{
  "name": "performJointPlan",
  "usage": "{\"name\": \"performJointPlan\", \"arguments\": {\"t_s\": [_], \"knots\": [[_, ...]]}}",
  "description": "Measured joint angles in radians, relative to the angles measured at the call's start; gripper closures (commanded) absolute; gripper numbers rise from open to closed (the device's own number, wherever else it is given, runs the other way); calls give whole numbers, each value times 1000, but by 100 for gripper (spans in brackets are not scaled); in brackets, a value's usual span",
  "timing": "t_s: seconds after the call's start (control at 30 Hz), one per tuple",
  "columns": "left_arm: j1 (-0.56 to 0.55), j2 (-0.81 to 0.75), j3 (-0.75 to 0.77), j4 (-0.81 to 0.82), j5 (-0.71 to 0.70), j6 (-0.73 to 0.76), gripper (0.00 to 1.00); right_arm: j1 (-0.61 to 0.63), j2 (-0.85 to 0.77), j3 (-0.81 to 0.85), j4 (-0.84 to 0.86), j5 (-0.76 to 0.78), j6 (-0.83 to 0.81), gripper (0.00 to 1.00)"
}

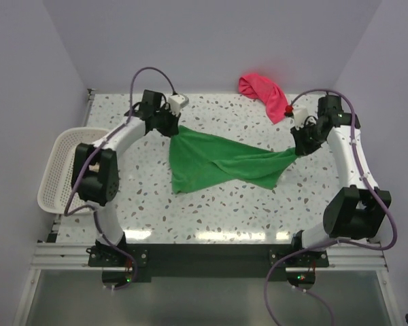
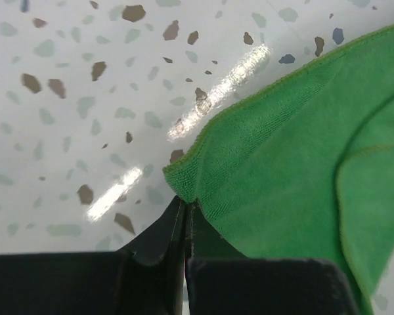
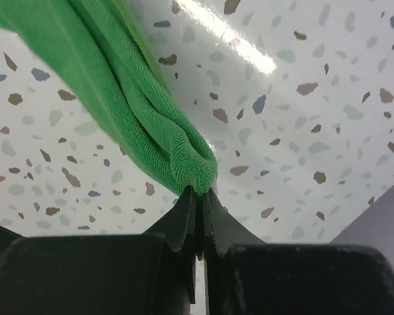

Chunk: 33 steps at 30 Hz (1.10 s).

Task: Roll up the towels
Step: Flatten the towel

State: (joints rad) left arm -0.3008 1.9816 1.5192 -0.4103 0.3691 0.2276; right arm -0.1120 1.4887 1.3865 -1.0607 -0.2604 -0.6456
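The bright green towel (image 1: 217, 159) is stretched between both grippers above the speckled table, sagging and partly folded in the middle. My left gripper (image 1: 173, 128) is shut on its left corner; in the left wrist view the left gripper (image 2: 186, 203) pinches the green towel (image 2: 282, 184) at its hem. My right gripper (image 1: 298, 151) is shut on the towel's right corner; in the right wrist view the right gripper (image 3: 198, 192) clamps the bunched green towel (image 3: 131, 98). The pink-red towel (image 1: 265, 93) lies crumpled at the back right. The pale peach-orange towel is out of view.
A white plastic mesh basket (image 1: 54, 166) hangs off the table's left edge beside the left arm. The speckled table (image 1: 143, 197) is bounded by grey walls at the back and sides.
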Motion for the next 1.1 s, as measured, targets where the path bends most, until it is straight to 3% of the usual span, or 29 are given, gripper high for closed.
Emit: {"name": "performJointPlan", "arguments": {"t_s": [0.13,0.23,0.37,0.47,0.53,0.73,0.77,0.8,0.9,1.0,1.1], "knots": [[27,-259,-158,18,21,97,100,0,55,64,16,-38,2,100],[-68,-439,-314,37,25,214,98,0,79,63,19,-54,-5,100],[-264,-545,-558,34,18,379,45,0,89,10,37,-53,-25,99],[-364,-549,-697,-52,8,468,34,0,89,-62,55,-37,-47,100],[-382,-564,-727,-113,5,497,33,0,89,-100,59,-23,-57,100],[-286,-599,-592,-160,39,536,34,0,88,-130,82,6,-68,100],[-263,-587,-558,-160,53,550,16,0,88,-130,88,9,-68,100],[-244,-573,-528,-158,66,578,6,0,88,-130,90,9,-68,100],[-220,-536,-496,-162,117,688,7,0,88,-130,92,9,-66,100],[-226,-513,-505,-193,171,828,16,0,88,-129,89,8,-66,100],[-248,-477,-500,-217,188,951,35,0,88,-127,88,8,-66,100]]}}
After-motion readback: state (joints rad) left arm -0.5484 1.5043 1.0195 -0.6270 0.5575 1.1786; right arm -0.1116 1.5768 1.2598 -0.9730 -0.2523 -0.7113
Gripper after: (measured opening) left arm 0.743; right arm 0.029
